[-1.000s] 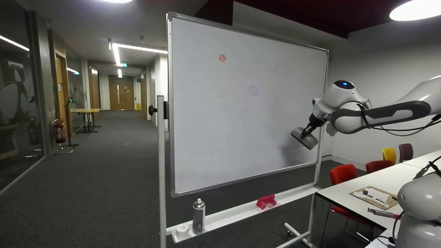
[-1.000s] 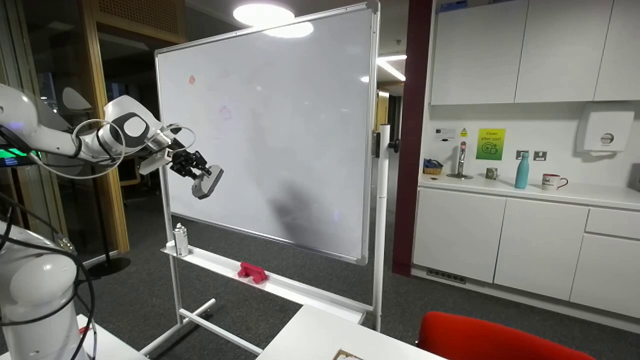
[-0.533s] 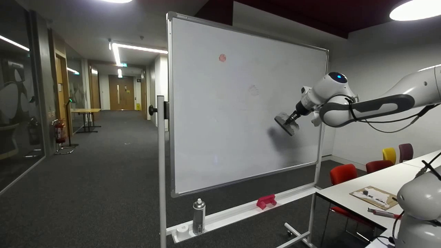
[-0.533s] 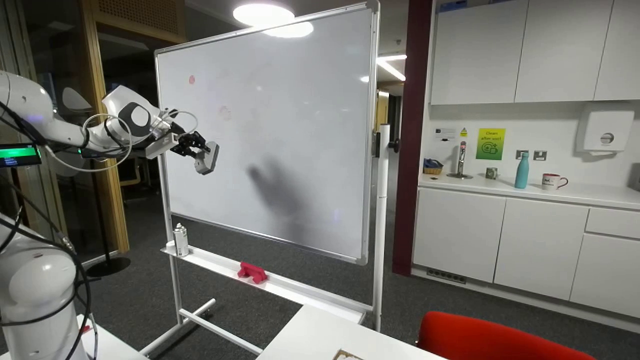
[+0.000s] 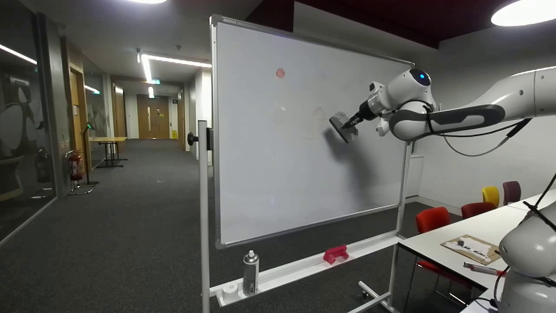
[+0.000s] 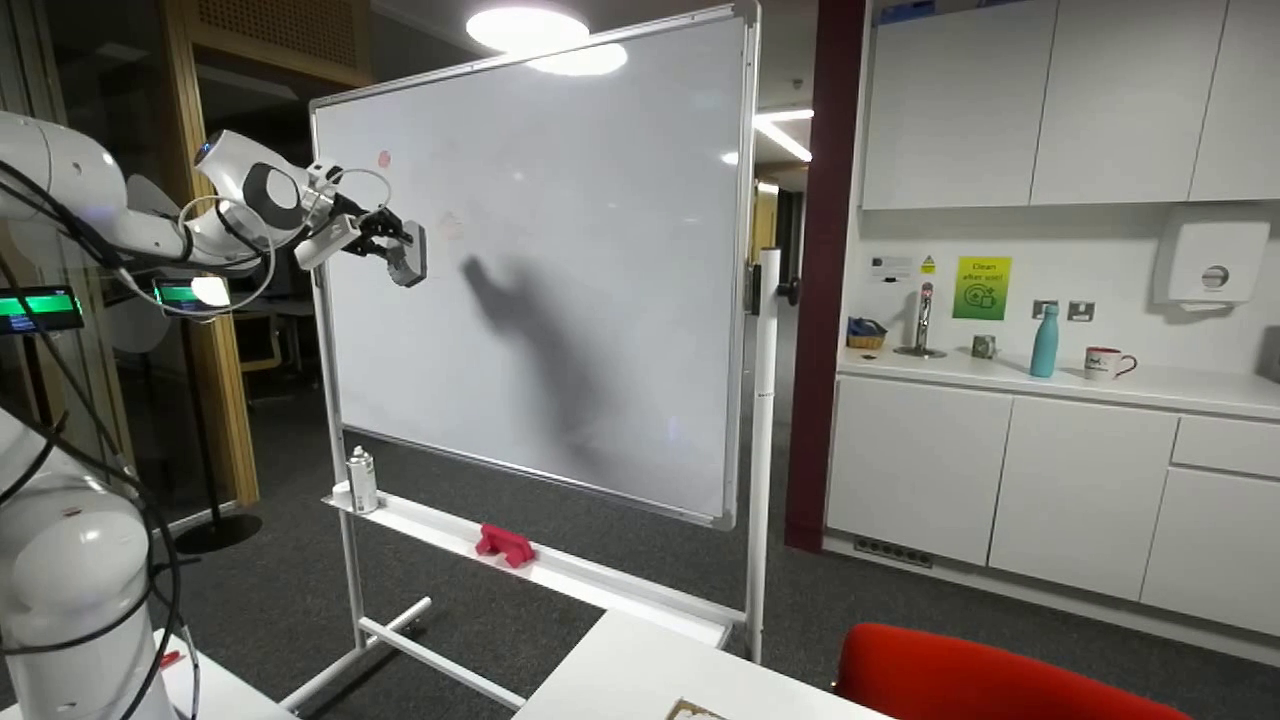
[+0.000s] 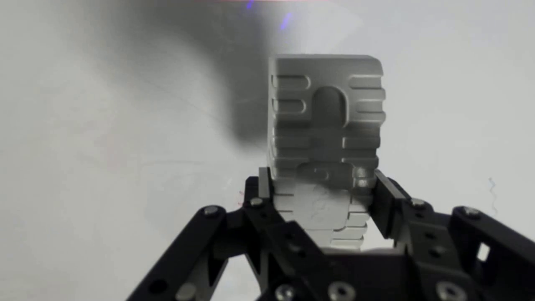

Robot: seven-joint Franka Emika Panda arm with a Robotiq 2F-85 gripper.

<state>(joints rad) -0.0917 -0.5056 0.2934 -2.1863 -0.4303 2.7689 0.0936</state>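
My gripper (image 7: pixel 322 184) is shut on a grey ribbed eraser (image 7: pixel 292 142), with one finger on each side of it. The eraser also shows in both exterior views (image 5: pixel 339 129) (image 6: pixel 410 262). It is held tilted in front of the large whiteboard (image 5: pixel 269 174), near the board's side edge. It looks a little apart from the board, and its shadow falls on the board beside it. A faint scribble (image 5: pixel 320 113) is close to the eraser in an exterior view. A red spot (image 5: pixel 280 73) is higher up. Small blue strokes (image 7: pixel 286 20) show in the wrist view.
A ledge under the board holds a spray can (image 5: pixel 250 276), a white round thing (image 5: pixel 230 290) and a red holder (image 5: pixel 335 254). A white table (image 5: pixel 425 237) with a marker (image 5: pixel 482 268), and red chairs (image 5: pixel 432 219), stand nearby. A kitchen counter (image 6: pixel 940 365) is behind.
The arm has raised the eraser along the board, towards the faint scribble, and tilted it more upright. The shadow on the board has moved up with it. The eraser stays held.
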